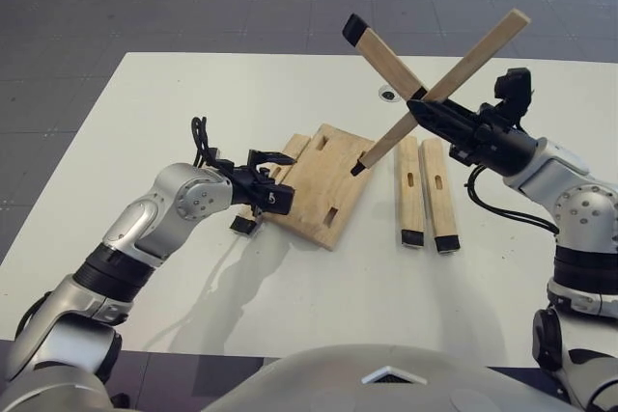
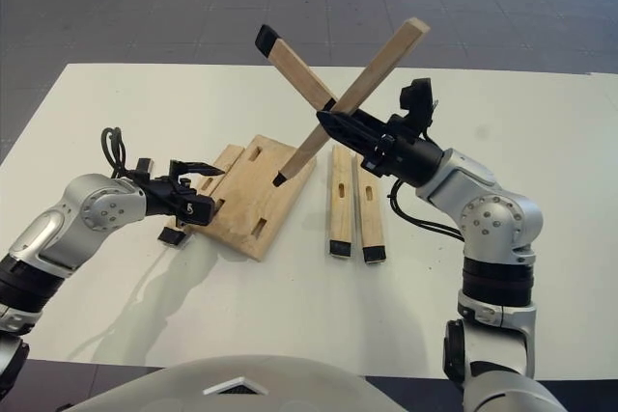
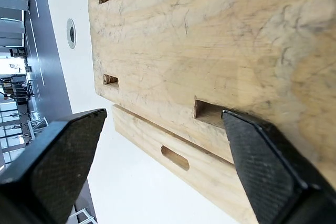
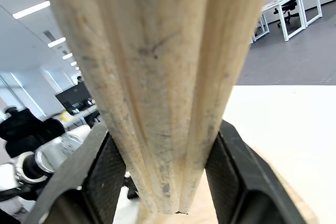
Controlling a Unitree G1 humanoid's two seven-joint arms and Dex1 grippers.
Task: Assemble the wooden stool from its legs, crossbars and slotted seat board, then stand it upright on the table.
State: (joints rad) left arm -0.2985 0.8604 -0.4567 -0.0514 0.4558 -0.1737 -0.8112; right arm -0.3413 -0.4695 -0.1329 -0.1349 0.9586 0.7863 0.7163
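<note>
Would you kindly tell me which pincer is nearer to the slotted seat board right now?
Left. The left pincer sits open at the seat board, on its left edge; the right pincer is raised above its right side, shut on the crossed legs.

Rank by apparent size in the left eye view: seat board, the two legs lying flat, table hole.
1. seat board
2. left flat leg and right flat leg: alike, unranked
3. table hole

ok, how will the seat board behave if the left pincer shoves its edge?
Seat board looks like thick solid wood: probably stiff. It lies flat on the table, with a leg beside it, so a shove may slide it. Flat, so unlikely to roll.
</note>
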